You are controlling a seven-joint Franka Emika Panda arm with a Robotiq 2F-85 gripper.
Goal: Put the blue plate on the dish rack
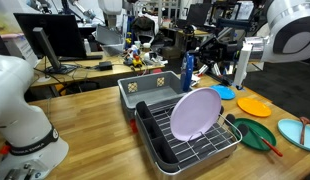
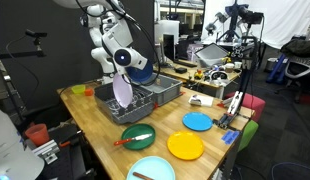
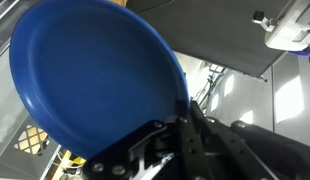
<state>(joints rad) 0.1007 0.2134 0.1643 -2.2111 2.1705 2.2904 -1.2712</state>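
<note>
Royal-blue plastic fills the upper left of the wrist view: the blue plate [image 3: 95, 75] is off the worktop [image 1: 95, 120], carried in the air with the gripper [image 3: 183, 118] pinching its rim at the lower right of that frame. In an exterior view the plate [image 2: 142, 72] hangs tilted towards upright, near the top centre of the frame, above the grey bin [image 2: 167, 93] and just beside the dish rack [image 2: 135, 108].

The rack already carries a lavender plate [image 1: 195, 113], which stands on edge between the prongs and takes up the middle of the wires. Whether the free slots lie beside it on the near or the far side is hard to tell at this size.

The plate is probably light and stiff, so it should not sag from a single rim hold. Smooth plastic is likely slippery, though, and a pinch at one edge leaves it free to swing or twist. It looks unlikely to break if dropped. The rim is the sensible place to hold it, since that leaves the opposite edge bare to enter a slot.
</note>
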